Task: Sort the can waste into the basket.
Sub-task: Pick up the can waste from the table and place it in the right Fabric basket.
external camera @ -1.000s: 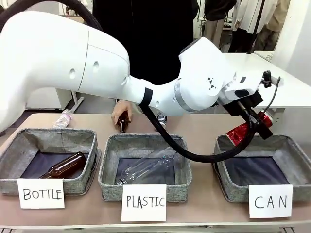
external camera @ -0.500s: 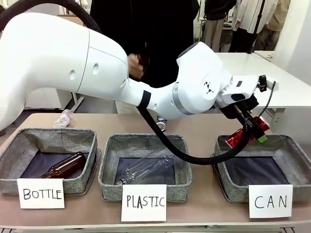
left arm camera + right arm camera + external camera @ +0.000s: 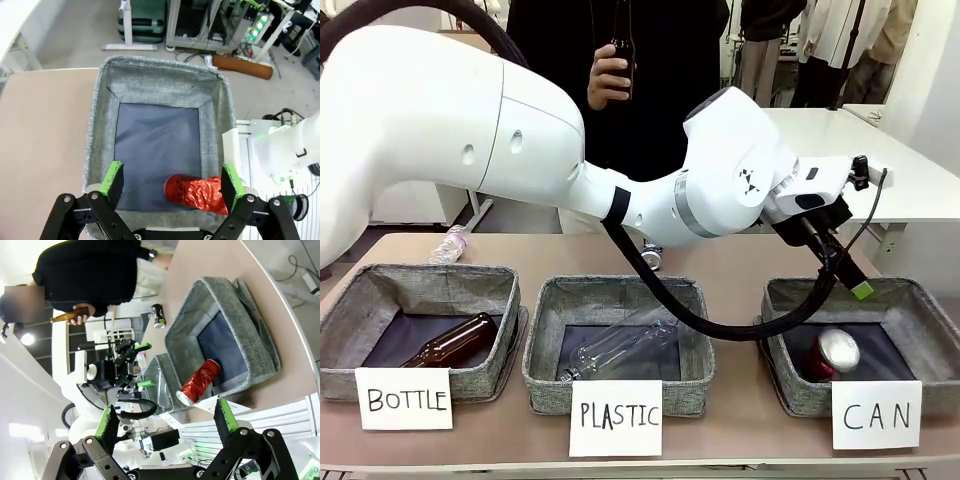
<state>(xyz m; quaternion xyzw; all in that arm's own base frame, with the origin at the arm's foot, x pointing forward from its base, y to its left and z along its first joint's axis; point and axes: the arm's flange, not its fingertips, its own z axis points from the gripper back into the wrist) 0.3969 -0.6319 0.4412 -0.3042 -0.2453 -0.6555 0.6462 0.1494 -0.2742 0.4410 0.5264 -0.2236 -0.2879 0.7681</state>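
Red crushed metal can (image 3: 830, 353) is falling into the grey fabric "CAN" basket (image 3: 798, 396), with the left claw (image 3: 845, 275) spread above it. It should lift straight clear of the rim before seeking the dark metal drink can (image 3: 158, 316).

Left gripper (image 3: 171, 175) is open, green pads (image 3: 112, 177) spread wide with nothing between them, hanging over the grey basket (image 3: 155, 67). Red crushed can (image 3: 197, 194) is still falling, tilted, above the basket's dark floor, near the wall nearest the camera and closer to the picture-right finger, clear of both pads. Basket sits at the edge of the tan table (image 3: 45, 145), with a white robot base (image 3: 290, 150) just off the table edge at picture right.
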